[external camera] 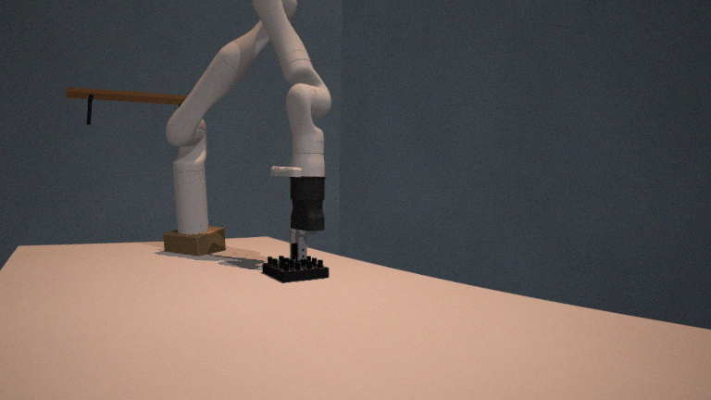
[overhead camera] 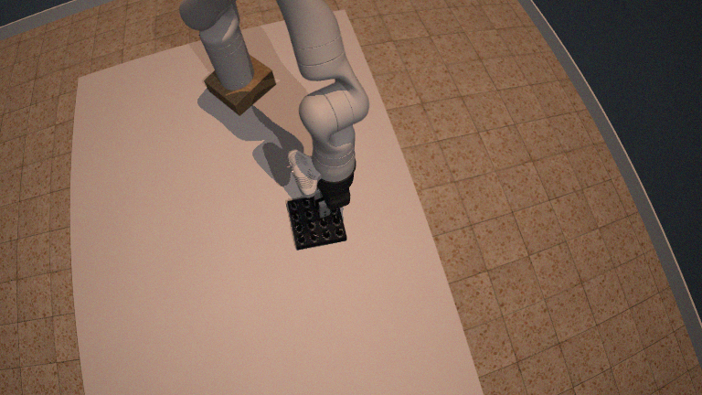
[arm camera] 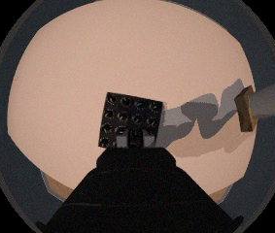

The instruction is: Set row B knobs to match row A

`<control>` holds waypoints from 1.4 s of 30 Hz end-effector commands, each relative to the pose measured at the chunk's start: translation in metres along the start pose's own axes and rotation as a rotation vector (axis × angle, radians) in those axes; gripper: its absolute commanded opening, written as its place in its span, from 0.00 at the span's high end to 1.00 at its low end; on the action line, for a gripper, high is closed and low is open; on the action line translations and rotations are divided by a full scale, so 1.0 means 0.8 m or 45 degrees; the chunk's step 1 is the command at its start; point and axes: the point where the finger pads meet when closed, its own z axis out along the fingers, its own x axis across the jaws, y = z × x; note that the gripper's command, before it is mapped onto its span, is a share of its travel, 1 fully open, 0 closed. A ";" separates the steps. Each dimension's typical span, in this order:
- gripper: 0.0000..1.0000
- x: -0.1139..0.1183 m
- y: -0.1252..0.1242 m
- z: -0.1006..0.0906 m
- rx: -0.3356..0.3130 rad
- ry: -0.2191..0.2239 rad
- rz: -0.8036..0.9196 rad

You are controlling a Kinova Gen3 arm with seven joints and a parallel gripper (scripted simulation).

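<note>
The black knob box [overhead camera: 304,244] [external camera: 283,276] [arm camera: 102,138] sits flat on the table, studded with short black knobs

Knob box [overhead camera: 320,244] [external camera: 306,274] [arm camera: 101,134] on table [overhead camera: 207,292] [external camera: 314,343] [arm camera: 79,58], below gripper [overhead camera: 324,208] [external camera: 298,256] [arm camera: 135,135]; arm's base block [overhead camera: 239,106] [external camera: 180,243] [arm camera: 245,116] also on table, behind and left of box in exterior view.
</note>
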 end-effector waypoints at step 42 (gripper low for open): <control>0.54 0.000 0.000 -0.047 0.000 -0.004 -0.017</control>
